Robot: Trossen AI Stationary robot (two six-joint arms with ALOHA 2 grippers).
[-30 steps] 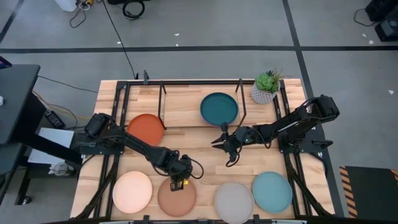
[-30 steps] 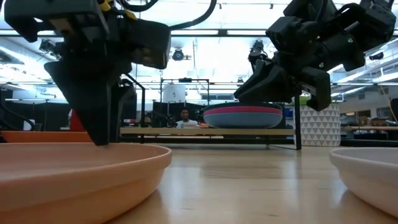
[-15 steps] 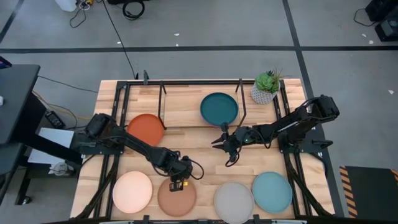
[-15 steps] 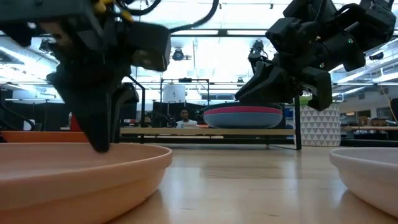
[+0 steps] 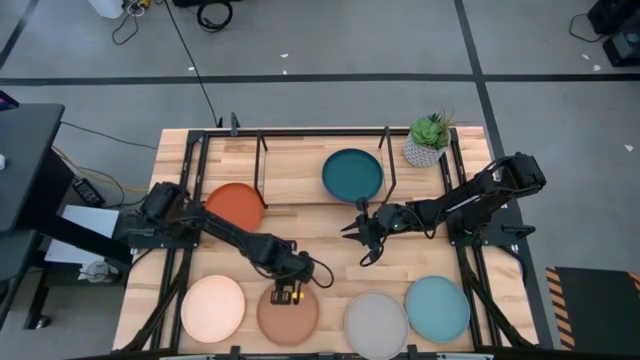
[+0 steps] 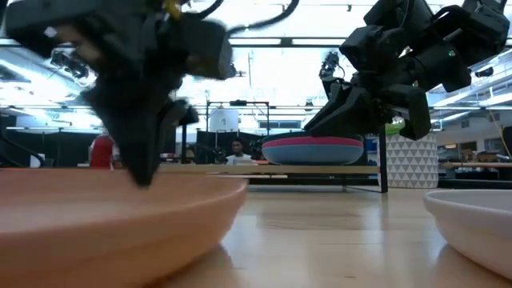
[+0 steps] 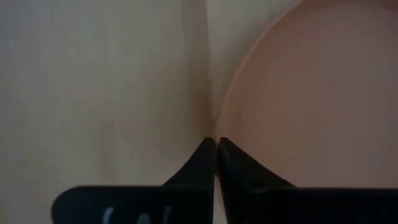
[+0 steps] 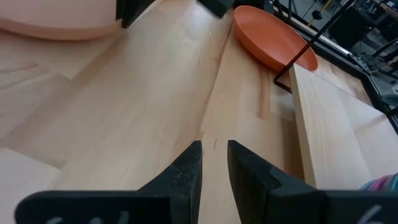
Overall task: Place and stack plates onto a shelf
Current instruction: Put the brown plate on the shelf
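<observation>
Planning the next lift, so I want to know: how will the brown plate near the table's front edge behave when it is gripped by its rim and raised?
The brown plate looks stiff: its rim keeps an even curve in the low view. Held at one edge by the left tool, it would likely hang tilted. Its matte surface should limit slipping, and being flat it seems unlikely to roll.

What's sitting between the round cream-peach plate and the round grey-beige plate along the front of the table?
The terracotta brown plate, gripped at its rim by the left end effector, in the high view.
</observation>
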